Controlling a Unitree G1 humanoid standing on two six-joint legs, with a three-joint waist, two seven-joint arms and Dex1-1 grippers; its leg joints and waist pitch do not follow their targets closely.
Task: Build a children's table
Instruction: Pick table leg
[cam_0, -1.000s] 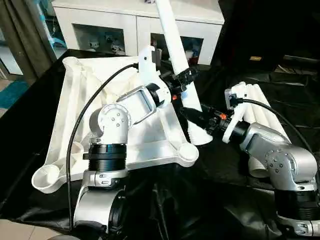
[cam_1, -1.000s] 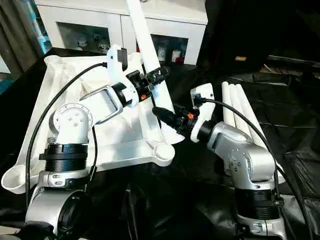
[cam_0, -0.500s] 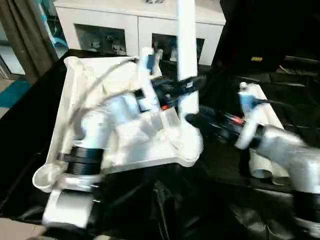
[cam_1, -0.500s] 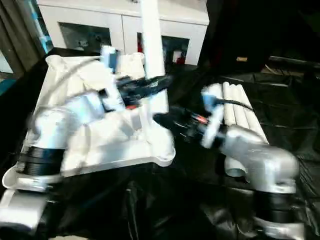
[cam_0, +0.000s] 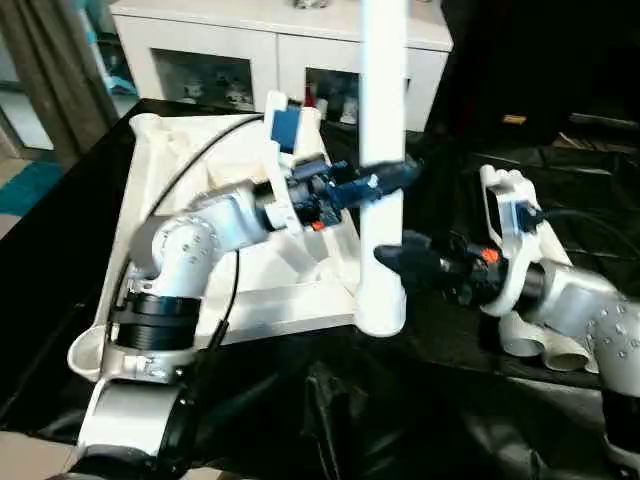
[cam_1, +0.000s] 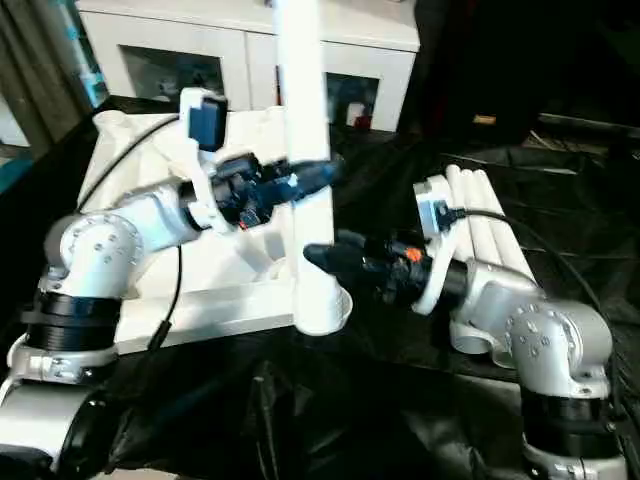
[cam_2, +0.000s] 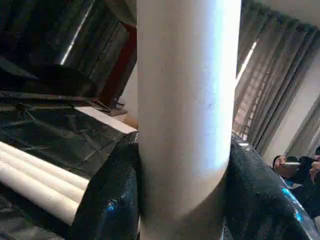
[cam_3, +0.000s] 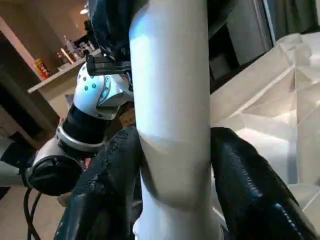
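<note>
Both grippers, left (cam_0: 392, 178) and right (cam_0: 392, 262), clamp the leg (cam_0: 383, 150). It now stands straight, not tilted, over the top's (cam_0: 150, 200) five o'clock corner, ready to push in.

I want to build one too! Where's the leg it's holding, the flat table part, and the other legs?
held leg (cam_0: 383, 120): left eye view, mid shaft.
tabletop (cam_0: 158, 170): left eye view, ribbed underside.
spare legs (cam_1: 487, 225): right eye view, tube sides.
</note>
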